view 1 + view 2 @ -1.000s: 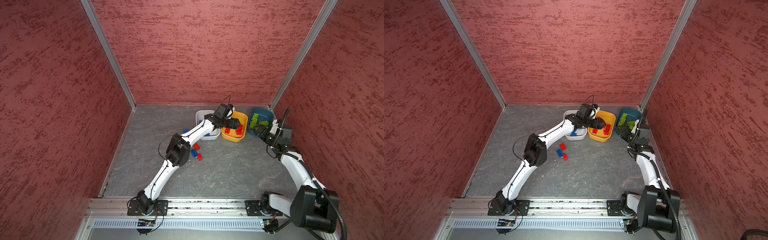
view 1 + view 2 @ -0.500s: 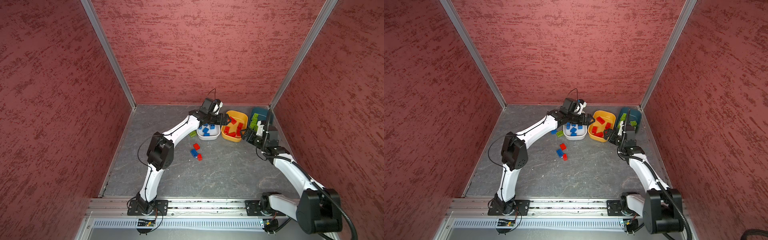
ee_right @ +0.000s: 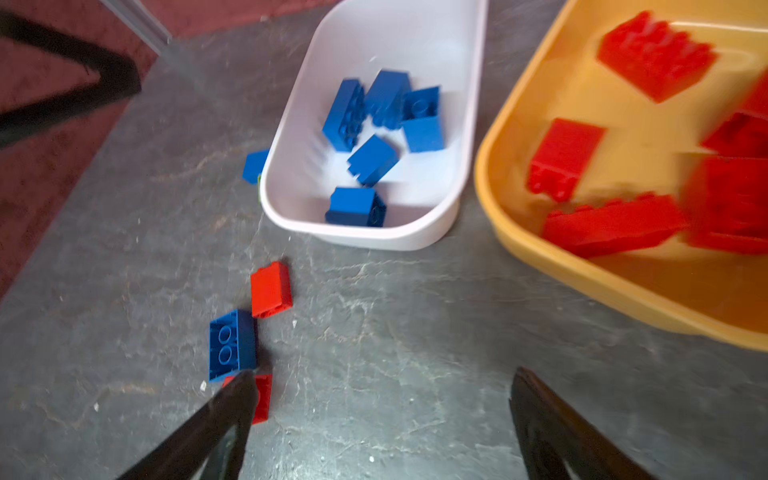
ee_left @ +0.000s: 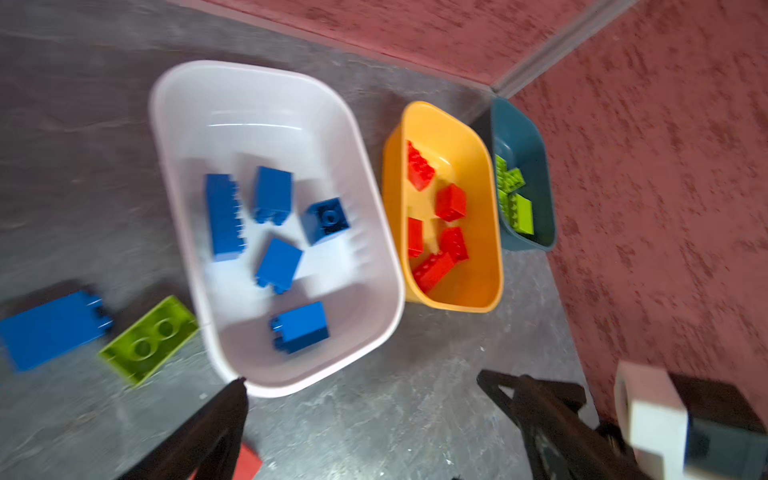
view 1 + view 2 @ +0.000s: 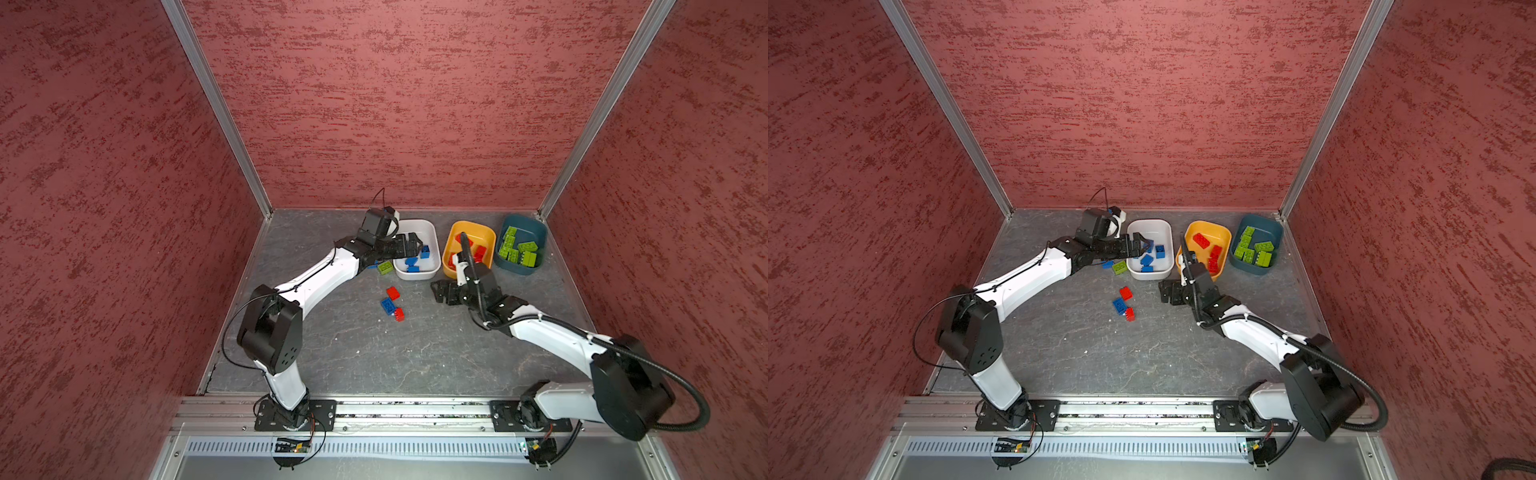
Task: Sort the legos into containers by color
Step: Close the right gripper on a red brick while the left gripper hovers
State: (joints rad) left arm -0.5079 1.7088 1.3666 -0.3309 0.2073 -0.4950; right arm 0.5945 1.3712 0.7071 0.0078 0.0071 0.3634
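Observation:
Three containers stand in a row at the back: a white tub [image 5: 417, 275] with several blue legos [image 4: 226, 216], a yellow-orange tub [image 5: 478, 232] with red ones [image 4: 451, 202], and a dark teal tub [image 5: 532, 232] with green ones [image 5: 521, 251]. My left gripper [image 5: 415, 245] hangs open and empty over the white tub's left side. A green brick [image 4: 149, 338] and a blue brick [image 4: 50, 328] lie on the floor left of that tub. My right gripper [image 5: 440, 293] is open and empty, low over the floor in front of the yellow tub. Left of it lie a red brick [image 3: 271, 295], a blue brick [image 3: 230, 347] and another red brick [image 3: 262, 397].
Red textured walls close in the grey floor [image 5: 395, 357] on three sides, right behind the tubs. A metal rail [image 5: 395, 409] with both arm bases runs along the front edge.
My left gripper swung left from over the yellow tub to over the white tub. My right gripper came away from the teal tub, left and down over the floor in front of the yellow tub.

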